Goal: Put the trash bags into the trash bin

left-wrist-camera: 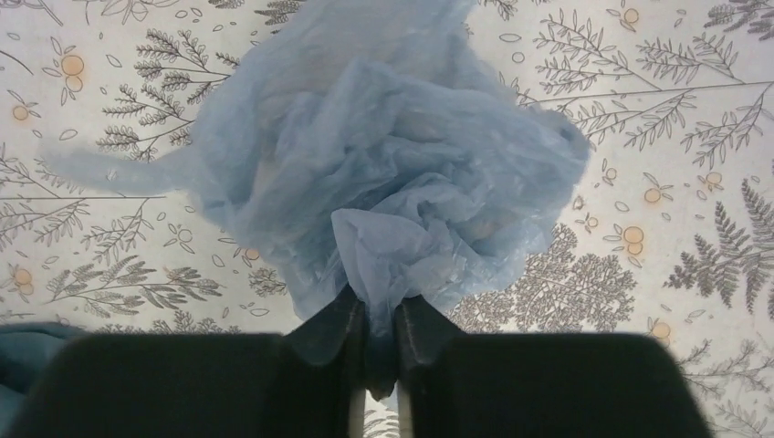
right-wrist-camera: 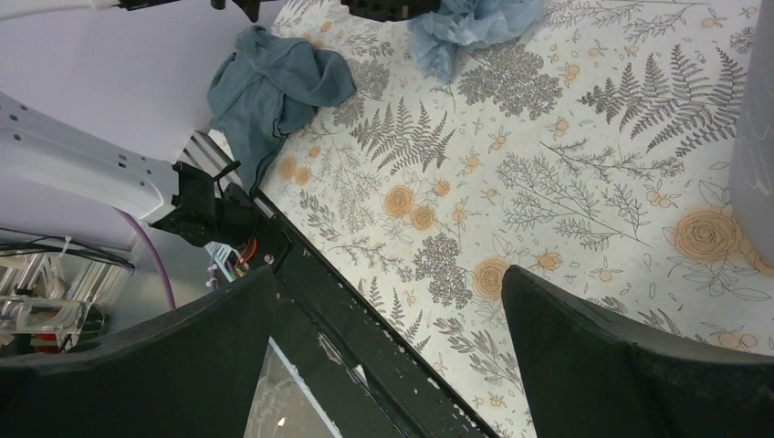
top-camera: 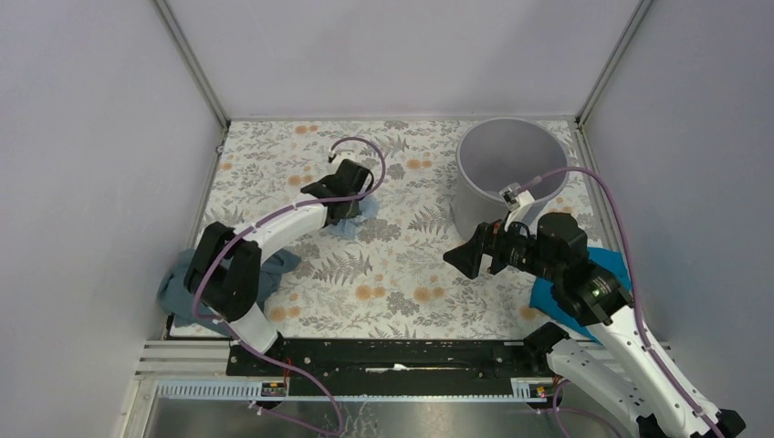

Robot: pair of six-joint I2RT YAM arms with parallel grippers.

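Observation:
The trash bags show as one crumpled pale-blue film bag [left-wrist-camera: 383, 155] lying on the floral tabletop left of centre [top-camera: 358, 219]. My left gripper [left-wrist-camera: 381, 306] reaches over it from the near side, and its jaws pinch a fold of the film between them. In the top view this gripper [top-camera: 350, 193] sits right at the bag. The trash bin [top-camera: 475, 214], round and light grey, stands upright at the back right, its wall at the edge of the right wrist view [right-wrist-camera: 758, 155]. My right gripper [top-camera: 461, 258] hovers open near the bin's base, nothing between its fingers [right-wrist-camera: 388, 278].
A dark teal-grey cloth [top-camera: 178, 287] lies at the table's left edge beside the left arm, also visible from the right wrist [right-wrist-camera: 269, 87]. A bright blue cloth [top-camera: 607, 265] lies under the right arm. White walls close in the table; a black rail [top-camera: 392, 356] runs along its near edge.

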